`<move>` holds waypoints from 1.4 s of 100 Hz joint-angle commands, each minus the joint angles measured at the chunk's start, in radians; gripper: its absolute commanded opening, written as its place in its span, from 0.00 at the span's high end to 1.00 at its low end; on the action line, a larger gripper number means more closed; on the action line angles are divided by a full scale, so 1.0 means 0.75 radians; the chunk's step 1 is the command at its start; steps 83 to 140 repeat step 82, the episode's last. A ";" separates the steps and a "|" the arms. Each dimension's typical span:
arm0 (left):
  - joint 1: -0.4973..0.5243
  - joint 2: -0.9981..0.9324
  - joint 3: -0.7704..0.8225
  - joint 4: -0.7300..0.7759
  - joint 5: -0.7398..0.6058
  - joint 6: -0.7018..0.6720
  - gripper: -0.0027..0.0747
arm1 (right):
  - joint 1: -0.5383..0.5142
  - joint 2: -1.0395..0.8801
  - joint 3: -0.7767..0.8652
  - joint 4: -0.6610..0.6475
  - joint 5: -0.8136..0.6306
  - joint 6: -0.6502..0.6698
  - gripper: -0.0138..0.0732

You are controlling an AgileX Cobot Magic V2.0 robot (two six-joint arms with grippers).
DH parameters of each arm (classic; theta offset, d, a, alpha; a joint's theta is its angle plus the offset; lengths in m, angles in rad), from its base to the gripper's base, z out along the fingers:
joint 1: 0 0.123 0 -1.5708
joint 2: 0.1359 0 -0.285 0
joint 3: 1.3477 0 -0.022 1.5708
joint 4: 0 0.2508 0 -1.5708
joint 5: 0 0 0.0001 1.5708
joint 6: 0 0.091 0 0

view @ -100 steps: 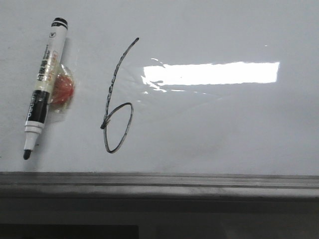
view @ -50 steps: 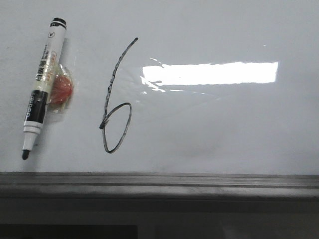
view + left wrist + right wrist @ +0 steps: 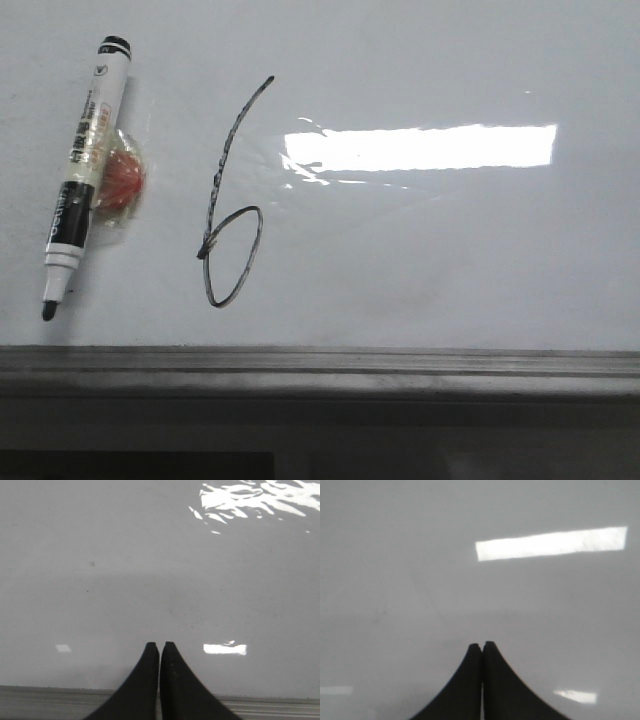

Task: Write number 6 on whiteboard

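Since the number 6 [image 3: 232,195] already stands complete on the whiteboard [image 3: 450,270], the writing looks done. In the front view its thin black stem slants from about one o'clock down to seven o'clock and closes into a narrow oval loop at the bottom, left of the bright reflection of a ceiling light [image 3: 420,147] that lies at about three o'clock from the stem's upper half. The marker [image 3: 83,178] lies flat on the board at nine o'clock from the figure, near it but apart, uncapped, its black tip pointing toward six o'clock, and it rests against a small red and clear holder [image 3: 121,182] at its three o'clock side. No arm shows in the front view. In the wrist views the left fingers [image 3: 160,647] are closed tip to tip with only a hairline gap and hold nothing, hovering over bare board near the grey frame [image 3: 60,700]; the right fingers [image 3: 482,647] are likewise pressed together and empty over plain board. As far as I can judge, nothing remains but perhaps parking the arms; the marker is put down and the figure is legible.
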 commanded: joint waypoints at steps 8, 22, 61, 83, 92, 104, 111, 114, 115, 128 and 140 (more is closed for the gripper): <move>0.005 -0.040 0.056 -0.001 -0.088 -0.014 0.99 | -0.043 -0.067 0.035 0.004 0.160 -0.031 0.92; 0.005 -0.040 0.056 -0.001 -0.088 -0.014 0.99 | -0.046 -0.154 0.035 0.001 0.408 -0.049 0.92; 0.005 -0.040 0.056 -0.001 -0.088 -0.014 0.99 | -0.046 -0.178 0.035 -0.009 0.418 -0.085 0.92; 0.005 -0.040 0.056 -0.001 -0.088 -0.014 0.99 | -0.046 -0.178 0.035 -0.009 0.416 -0.085 0.92; 0.005 -0.040 0.056 -0.001 -0.088 -0.014 0.99 | -0.046 -0.178 0.035 -0.009 0.416 -0.085 0.92; 0.005 -0.040 0.056 -0.001 -0.088 -0.014 0.99 | -0.046 -0.178 0.035 -0.009 0.416 -0.085 0.92; 0.005 -0.040 0.056 -0.001 -0.088 -0.014 0.99 | -0.046 -0.178 0.035 -0.009 0.416 -0.085 0.92; 0.005 -0.040 0.056 -0.001 -0.088 -0.014 0.99 | -0.046 -0.178 0.035 -0.009 0.416 -0.085 0.92; 0.005 -0.040 0.056 -0.001 -0.088 -0.014 0.99 | -0.046 -0.178 0.035 -0.009 0.416 -0.085 0.92; 0.005 -0.040 0.056 -0.001 -0.088 -0.014 0.99 | -0.046 -0.178 0.035 -0.009 0.416 -0.085 0.92; 0.005 -0.040 0.056 -0.001 -0.088 -0.014 0.99 | -0.046 -0.178 0.035 -0.009 0.416 -0.085 0.92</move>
